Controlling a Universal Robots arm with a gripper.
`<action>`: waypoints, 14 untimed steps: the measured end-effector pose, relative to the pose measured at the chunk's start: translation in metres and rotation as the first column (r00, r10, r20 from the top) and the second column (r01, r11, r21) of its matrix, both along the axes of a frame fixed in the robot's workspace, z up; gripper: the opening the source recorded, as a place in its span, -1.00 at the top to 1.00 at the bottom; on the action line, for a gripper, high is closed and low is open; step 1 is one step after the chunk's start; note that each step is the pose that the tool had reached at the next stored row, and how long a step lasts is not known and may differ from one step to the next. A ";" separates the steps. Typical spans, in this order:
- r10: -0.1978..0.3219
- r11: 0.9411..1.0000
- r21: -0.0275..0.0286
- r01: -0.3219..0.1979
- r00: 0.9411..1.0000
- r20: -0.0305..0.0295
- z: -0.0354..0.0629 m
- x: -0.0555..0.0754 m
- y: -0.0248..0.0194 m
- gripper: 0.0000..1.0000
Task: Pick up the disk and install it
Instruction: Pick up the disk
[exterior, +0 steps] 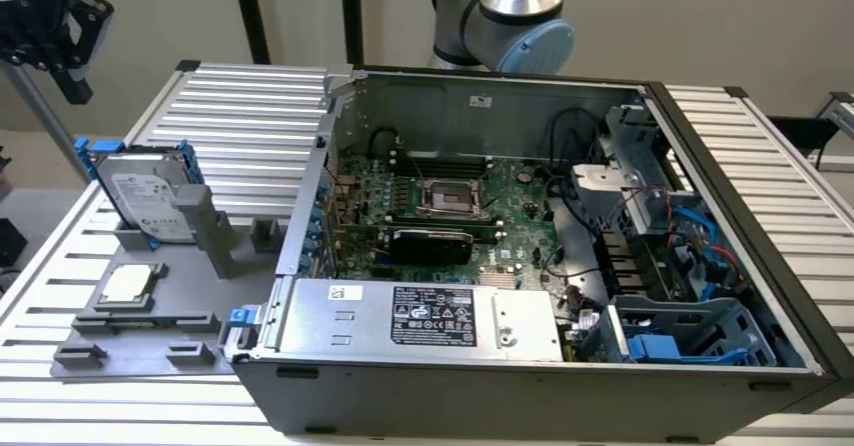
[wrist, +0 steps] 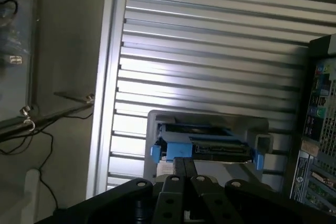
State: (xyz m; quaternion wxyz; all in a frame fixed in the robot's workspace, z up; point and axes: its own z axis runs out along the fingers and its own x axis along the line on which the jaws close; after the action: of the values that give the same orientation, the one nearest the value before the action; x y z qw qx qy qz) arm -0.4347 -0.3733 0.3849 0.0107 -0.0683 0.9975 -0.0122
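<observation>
Step in hand: we judge this to be the approach to the pick. Nothing is held, and the disk is not yet lifted.
Exterior view, disk: the disk stands on edge in a grey holder. It is near the tabletop edge at the exterior view's left, beside the open computer case but not touching it.
Exterior view, case: a blue drive cage sits in one corner of the case. We take it for the likely bay but cannot be sure.
Wrist view, gripper: the gripper has its fingers pressed together on nothing and hovers well above the disk.
Wrist view, disk: its blue carrier frame shows at both ends.
Next move calls for: in our judgement, the fingers must part wider than the disk's thickness and line up across it.
What each view adds: the exterior view gives us the label face and the case interior. The wrist view gives us the finger state and the alignment over the disk.
</observation>
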 end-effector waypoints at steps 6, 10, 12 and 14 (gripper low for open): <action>0.108 0.994 0.000 -0.108 0.994 0.000 -0.0010 0.000 0.0000 0.79; 0.180 0.984 0.000 -0.180 0.984 0.000 -0.0016 0.000 0.0000 0.79; 0.215 0.977 0.000 -0.215 0.977 0.000 -0.0019 0.000 0.0000 0.79; 0.252 0.968 0.000 -0.252 0.968 0.000 -0.0022 0.000 0.0000 0.79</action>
State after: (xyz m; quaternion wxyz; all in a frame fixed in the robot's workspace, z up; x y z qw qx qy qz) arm -0.4347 -0.3733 0.3827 0.0122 -0.1944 0.9808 -0.0107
